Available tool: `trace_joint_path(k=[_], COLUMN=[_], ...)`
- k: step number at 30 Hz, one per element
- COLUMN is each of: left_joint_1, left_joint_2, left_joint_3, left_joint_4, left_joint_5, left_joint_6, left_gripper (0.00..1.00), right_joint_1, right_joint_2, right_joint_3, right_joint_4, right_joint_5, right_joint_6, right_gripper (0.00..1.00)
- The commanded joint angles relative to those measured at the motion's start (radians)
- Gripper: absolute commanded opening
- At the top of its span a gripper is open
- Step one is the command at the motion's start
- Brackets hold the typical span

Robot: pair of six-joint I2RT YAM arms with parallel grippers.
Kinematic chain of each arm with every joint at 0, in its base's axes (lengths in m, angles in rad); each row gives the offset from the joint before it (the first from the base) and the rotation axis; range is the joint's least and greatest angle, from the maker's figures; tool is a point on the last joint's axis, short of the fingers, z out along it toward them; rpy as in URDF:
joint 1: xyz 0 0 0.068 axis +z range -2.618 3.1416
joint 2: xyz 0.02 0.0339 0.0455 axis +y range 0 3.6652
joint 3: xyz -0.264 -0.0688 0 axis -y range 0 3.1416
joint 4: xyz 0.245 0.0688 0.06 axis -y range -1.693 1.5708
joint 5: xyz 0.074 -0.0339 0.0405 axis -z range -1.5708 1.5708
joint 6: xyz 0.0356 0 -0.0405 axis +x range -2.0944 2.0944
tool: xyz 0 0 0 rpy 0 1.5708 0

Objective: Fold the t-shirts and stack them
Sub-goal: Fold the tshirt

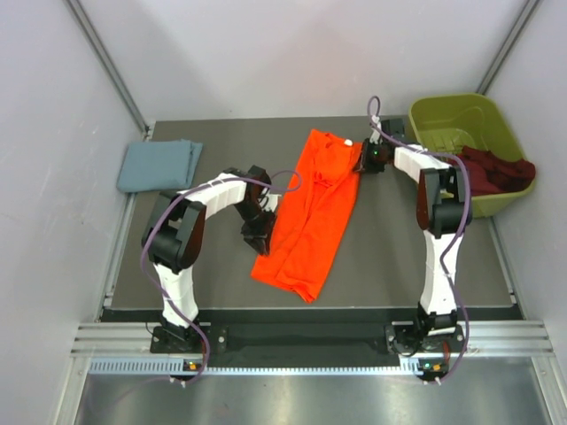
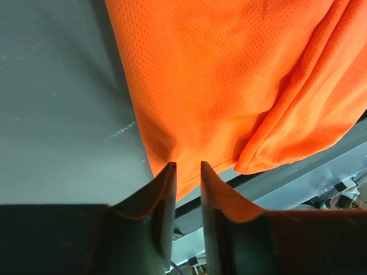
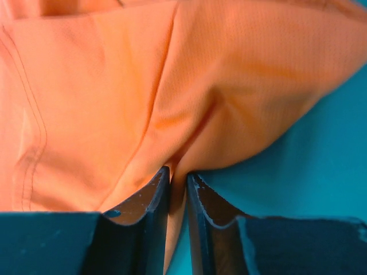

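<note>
Folding orange t-shirt (image 1: 310, 212): left jaws and right jaws nearly closed, only the right pinching the shirt; next, drag it straight with the right alone.

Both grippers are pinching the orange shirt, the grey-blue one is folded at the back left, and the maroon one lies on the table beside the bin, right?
No: the maroon shirt lies in the green bin, draped over its rim, not on the table beside it; the top view shows this. And only the right gripper is pinching the orange shirt. The rest stands.
</note>
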Motion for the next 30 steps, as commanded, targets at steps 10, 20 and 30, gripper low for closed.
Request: trace_joint_path(k=[10,20,30], left_joint_1=[0.002,-0.05,-0.095], left_joint_2=[-0.064,-0.078,-0.093], left_joint_3=[-0.068,-0.053,0.001], left_joint_4=[0.016,0.018,0.009], left_joint_5=[-0.029,-0.043,-0.123], left_joint_6=[-0.003,0.006,0.027], left_gripper=[0.38,0.4,0.6], right_joint_1=[0.041,0.067,0.087], right_joint_2=[0.238,0.379,0.359], right_joint_3=[0.395,0.575,0.598], right_joint_4=[-0.002,0.057,0.088], right_joint_5=[-0.018,-0.053,-0.056], right_joint_6=[0.022,0.082,0.082], right_gripper=[0.33,0.35,0.49])
